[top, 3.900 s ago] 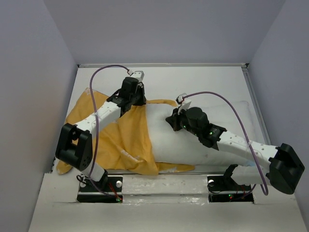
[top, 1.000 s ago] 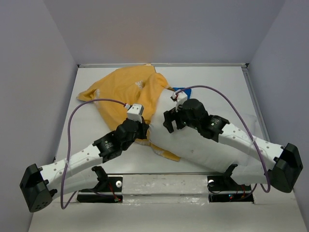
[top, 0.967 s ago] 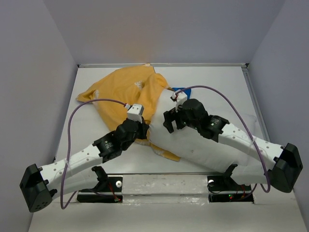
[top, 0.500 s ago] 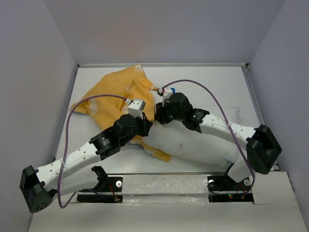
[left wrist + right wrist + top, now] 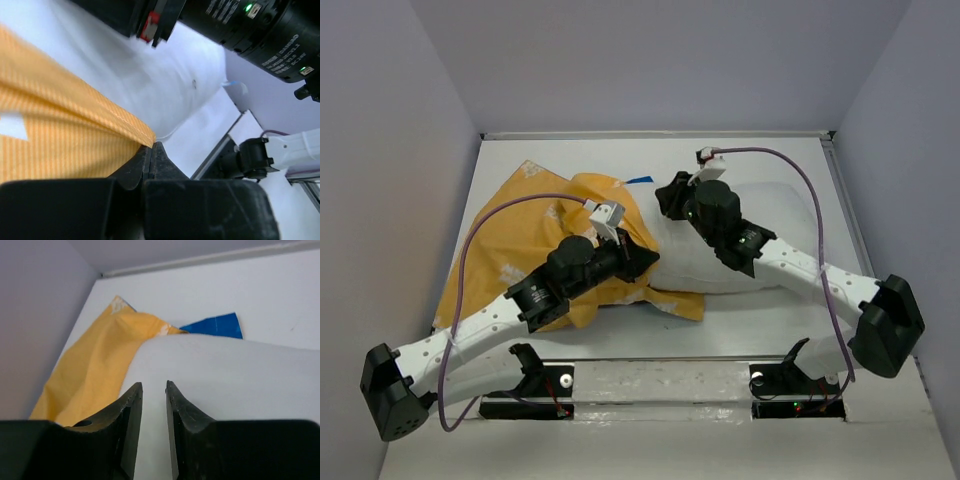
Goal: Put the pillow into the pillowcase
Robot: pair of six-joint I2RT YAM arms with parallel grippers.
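White tabletop (image 5: 570, 150), plump pillow (image 5: 240, 385), thin ribbed orange pillowcase (image 5: 510, 250); left jaws tight on its hem, right jaws slightly apart.

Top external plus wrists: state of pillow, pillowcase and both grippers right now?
pillow: lying flat, mostly bare, only its left end covered by orange fabric.
pillowcase: crumpled to the left, orange face up, one edge drawn over the pillow's end.
left gripper: shut on the pillowcase hem.
right gripper: slightly open over the pillow, nothing between its fingers.
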